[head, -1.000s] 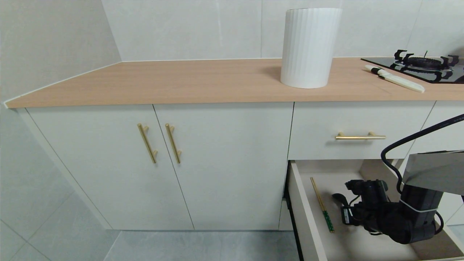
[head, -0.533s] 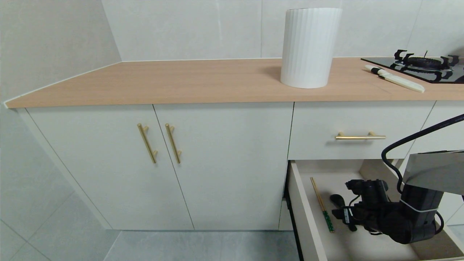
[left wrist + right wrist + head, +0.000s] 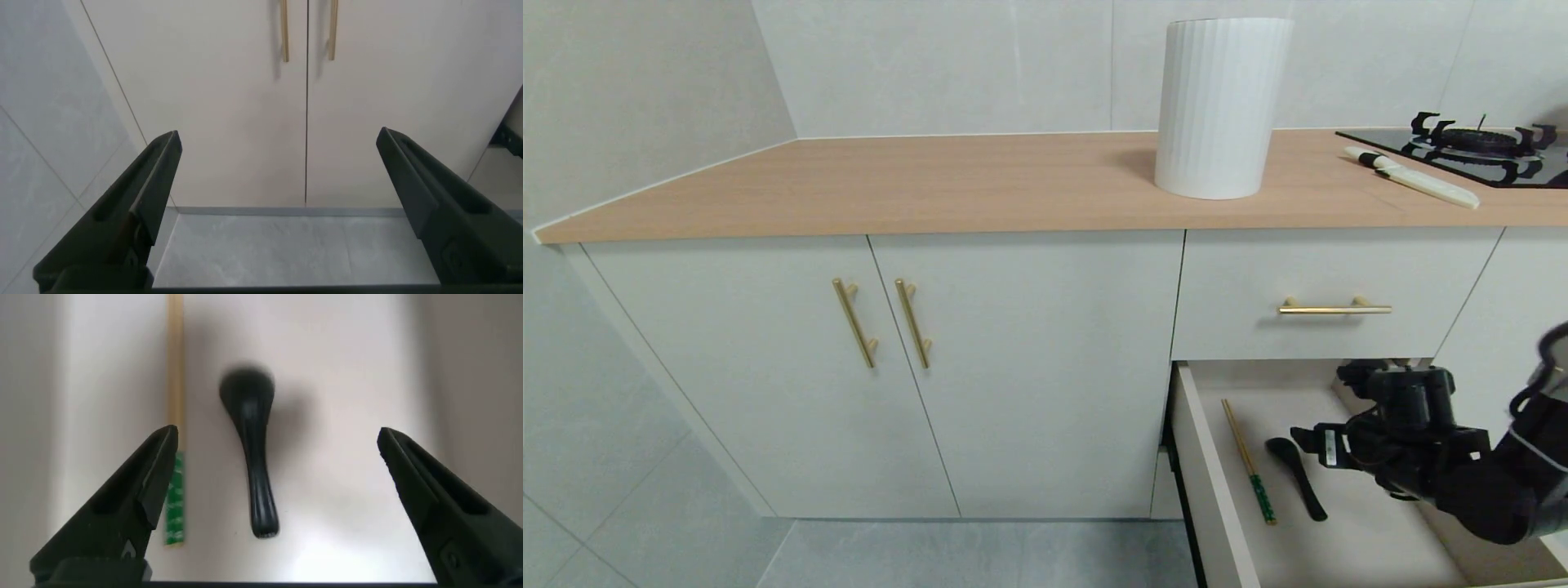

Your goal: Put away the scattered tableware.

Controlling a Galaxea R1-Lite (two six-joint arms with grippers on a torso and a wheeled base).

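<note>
- Two pieces of tableware lie on the floor of the open drawer (image 3: pixel 1207 474): a black spoon (image 3: pixel 1298 480) and, just beside it on the robot's left, a pair of chopsticks (image 3: pixel 1248 461) with green ends. The two are not touching.
- Right pincer (image 3: pixel 276 434) hangs over the drawer above the spoon, spread wide and holding nothing.
- Left pincer (image 3: pixel 276 137) sits low before the cupboard doors (image 3: pixel 306 98), also wide open and empty.
- Above the open drawer, a second drawer (image 3: pixel 1331 278) is closed.
- On the tabletop (image 3: pixel 890 184) stands a tall white ribbed jar (image 3: pixel 1221 106). Further right, a white knife (image 3: pixel 1413 177) lies beside the hob (image 3: pixel 1478 147).
</note>
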